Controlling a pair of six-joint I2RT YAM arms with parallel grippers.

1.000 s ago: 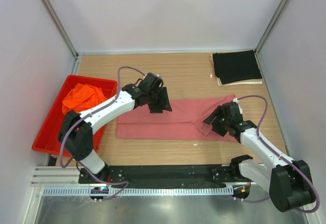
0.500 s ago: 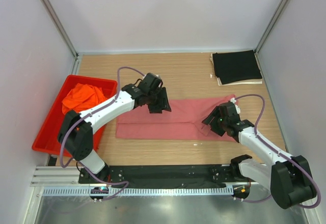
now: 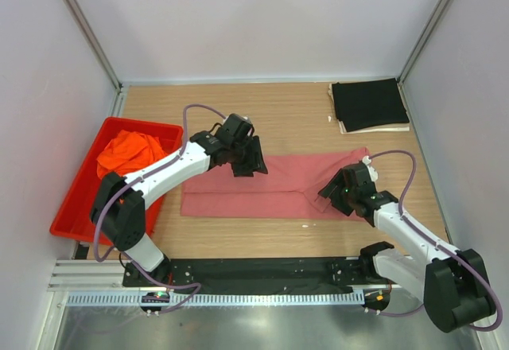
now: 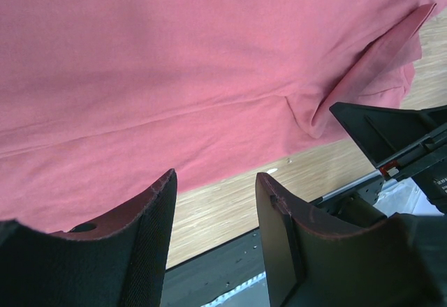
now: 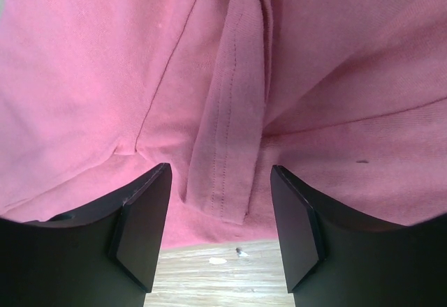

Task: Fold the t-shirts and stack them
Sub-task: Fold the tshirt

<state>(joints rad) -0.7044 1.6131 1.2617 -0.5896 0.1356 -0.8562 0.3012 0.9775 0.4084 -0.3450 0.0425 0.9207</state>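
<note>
The dusty rose-red t-shirt (image 3: pixel 274 191) is spread flat as a wide band across the middle of the wooden worktop (image 3: pixel 294 119), long way running 9 to 3 o'clock. The left tool (image 3: pixel 250 163) sits over the shirt's far edge, around its 11 o'clock. In the left wrist view that tool (image 4: pixel 216 181) is partly open, nothing between its fingers (image 4: pixel 150 209), just pink cloth (image 4: pixel 174 63) and a strip of bare wood underneath. The right tool (image 3: pixel 334 195) is over at the shirt's 4 o'clock end. Its own camera shows it (image 5: pixel 218 181) partly open too, with the two fingers (image 5: pixel 143 209) straddling a narrow stitched fold (image 5: pixel 227 146) of the shirt (image 5: pixel 335 56). The fold lies in the gap but isn't pinched, so it's got hold of nothing. The bright orange t-shirt (image 3: pixel 127 149) is bunched up in the far end of the red plastic tray (image 3: pixel 75 207), which sits at the worktop's 9 o'clock side. The black t-shirt (image 3: pixel 369 103) is already folded into a neat square up in the 1 o'clock corner, well apart from both tools.
</note>
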